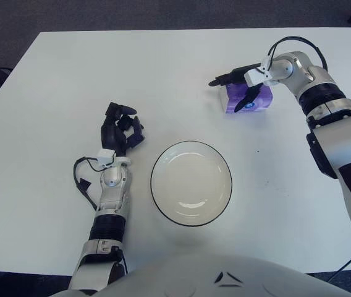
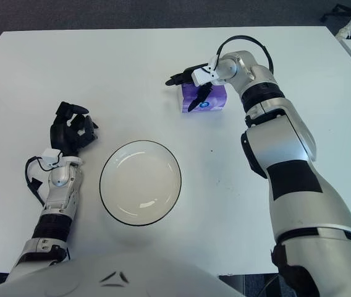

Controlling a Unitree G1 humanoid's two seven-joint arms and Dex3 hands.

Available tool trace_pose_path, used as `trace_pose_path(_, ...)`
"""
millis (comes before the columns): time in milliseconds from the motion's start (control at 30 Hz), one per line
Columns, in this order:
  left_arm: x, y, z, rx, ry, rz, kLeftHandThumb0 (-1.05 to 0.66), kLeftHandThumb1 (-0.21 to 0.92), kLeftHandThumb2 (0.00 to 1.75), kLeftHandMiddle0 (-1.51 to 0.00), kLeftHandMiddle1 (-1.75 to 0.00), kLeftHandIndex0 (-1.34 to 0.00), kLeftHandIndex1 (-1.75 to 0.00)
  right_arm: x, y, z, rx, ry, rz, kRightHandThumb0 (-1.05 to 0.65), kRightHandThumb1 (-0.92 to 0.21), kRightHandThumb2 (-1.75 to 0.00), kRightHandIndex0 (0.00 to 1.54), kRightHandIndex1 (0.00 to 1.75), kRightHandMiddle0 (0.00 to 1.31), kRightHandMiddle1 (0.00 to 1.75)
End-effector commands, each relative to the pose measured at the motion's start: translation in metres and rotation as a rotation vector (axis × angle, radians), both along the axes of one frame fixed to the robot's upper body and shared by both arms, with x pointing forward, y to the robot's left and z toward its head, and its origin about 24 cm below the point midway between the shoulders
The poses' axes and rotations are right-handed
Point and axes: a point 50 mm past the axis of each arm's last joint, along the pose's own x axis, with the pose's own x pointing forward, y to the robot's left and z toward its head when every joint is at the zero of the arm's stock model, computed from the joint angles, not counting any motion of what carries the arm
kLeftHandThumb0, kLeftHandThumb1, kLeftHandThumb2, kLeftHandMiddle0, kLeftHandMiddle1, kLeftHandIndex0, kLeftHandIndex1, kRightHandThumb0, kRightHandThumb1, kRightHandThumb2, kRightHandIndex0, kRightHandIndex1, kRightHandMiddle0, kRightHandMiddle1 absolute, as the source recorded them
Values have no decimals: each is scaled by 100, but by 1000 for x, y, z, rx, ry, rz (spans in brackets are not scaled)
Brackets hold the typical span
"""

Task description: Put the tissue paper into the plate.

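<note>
A purple tissue pack (image 1: 259,103) sits on the white table at the far right, beyond the plate. My right hand (image 1: 236,93) is on it: one dark finger reaches leftward along its far top edge and another comes down its near face, so the fingers straddle the pack. The white plate (image 1: 153,184) with a dark rim stands empty at the near centre, about a hand's length nearer and left of the pack. My left hand (image 1: 121,127) shows left of the plate, fingers curled and holding nothing.
The white table (image 1: 70,74) fills the view, with dark floor beyond its far and left edges. A black cable (image 1: 290,42) loops over my right wrist. Bare tabletop separates the pack and the plate.
</note>
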Motion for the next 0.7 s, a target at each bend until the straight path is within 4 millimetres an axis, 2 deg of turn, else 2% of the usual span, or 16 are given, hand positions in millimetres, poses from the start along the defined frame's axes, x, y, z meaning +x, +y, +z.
trace_pose_path(0, -52, -8, -77, -53, 342, 14, -42, 51, 108, -75, -175, -46, -175, -4, -17, -19, -24, 32, -36, -103, -75, -31, 0, 0, 0, 0)
trace_pose_path(300, -54, -5, -77, -54, 343, 15, -42, 50, 109, -77, -175, -46, -175, -6, -35, -31, 111, -5, -114, -104, -75, -32, 0, 0, 0, 0)
trace_pose_path(400, -55, -4, -76, -55, 344, 20, -42, 50, 110, -76, -175, -47, -175, -12, -42, -47, 139, -51, -123, -105, -75, -33, 0, 0, 0, 0)
trace_pose_path(667, -56, -2, -76, -40, 341, 25, -43, 49, 111, -73, -175, -47, -175, -17, -46, -70, 246, -185, -196, -104, -74, -34, 0, 0, 0, 0)
